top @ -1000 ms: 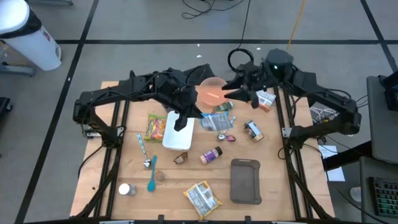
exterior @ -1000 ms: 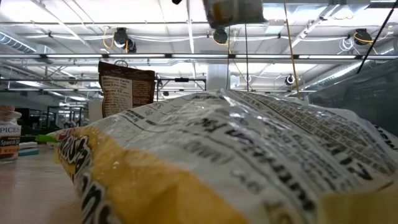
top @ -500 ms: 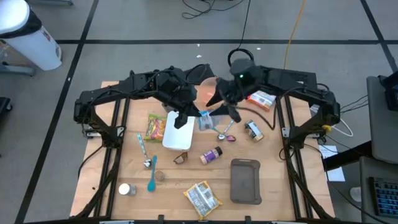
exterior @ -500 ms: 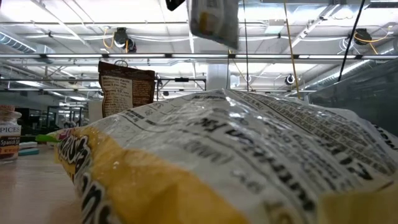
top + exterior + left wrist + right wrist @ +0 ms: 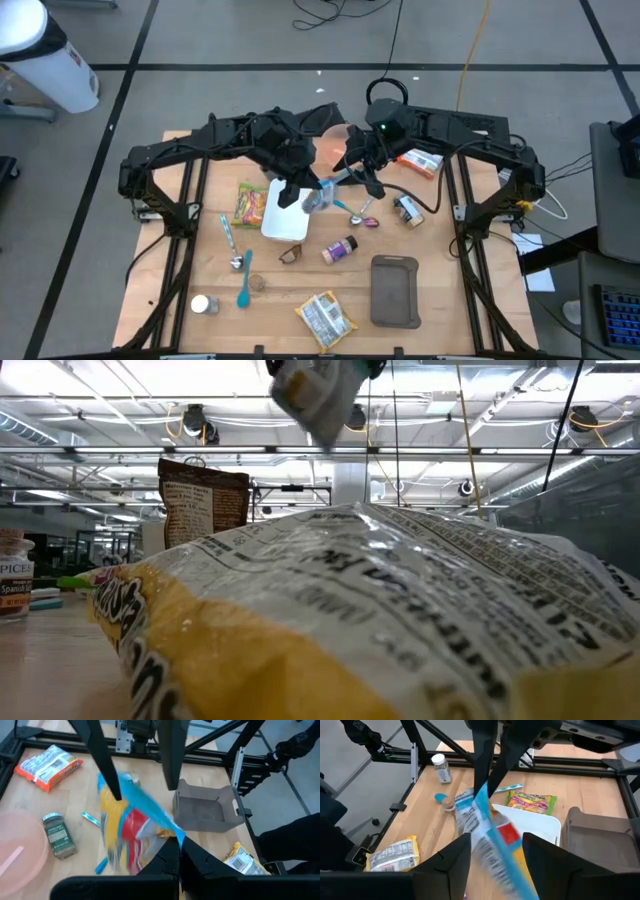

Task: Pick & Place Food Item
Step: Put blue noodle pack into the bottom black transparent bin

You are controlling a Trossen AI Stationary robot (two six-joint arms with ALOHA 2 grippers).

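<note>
A blue, red and yellow snack bag (image 5: 318,197) hangs in the air over the middle of the table, between my two grippers. The low view shows it high up and tilted (image 5: 312,390). My right gripper (image 5: 352,180) comes from the right and has its open fingers around the bag (image 5: 492,832). My left gripper (image 5: 300,190) is shut, and its tips (image 5: 175,847) stand at the bag's blue edge. Below them a white tray (image 5: 280,215) lies on the table. My right gripper has the bag's blue edge, ungripped, between its two open fingers, which slant down from the table's far right. The bag is lifted clear of the table and tilted. My left gripper's shut tips hold the bag's blue corner (image 5: 176,836).
A pink bowl (image 5: 335,148) stands behind the grippers and an orange packet (image 5: 425,160) lies at the far right. Spice jars (image 5: 340,248), a green packet (image 5: 250,205), a teal spoon (image 5: 243,285), a grey tray (image 5: 395,290) and a yellow chip bag (image 5: 325,318) lie nearer.
My right gripper has swung toward the table's left and a little down, up to the left gripper, rolling as it went. The bag stayed in my left gripper and now hangs tilted over the white tray's right edge.
</note>
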